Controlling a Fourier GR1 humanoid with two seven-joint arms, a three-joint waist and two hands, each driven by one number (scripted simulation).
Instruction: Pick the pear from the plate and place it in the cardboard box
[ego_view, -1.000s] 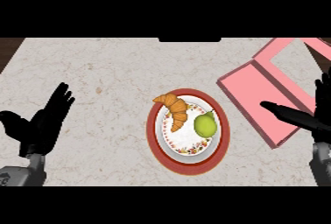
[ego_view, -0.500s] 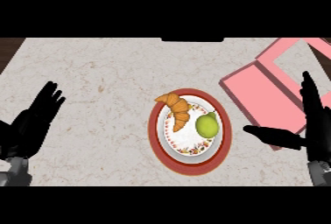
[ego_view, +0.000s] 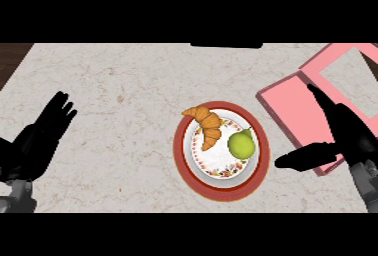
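Green and untouched, the pear lies on the right side of a red-rimmed plate at the middle of the marbled surface, just beside a croissant. The right robot hand hangs open near the plate's right rim, fingers straight and thumb pointing toward the pear, over the pink cardboard box at the surface's right edge. The left robot hand rests open near the left edge.
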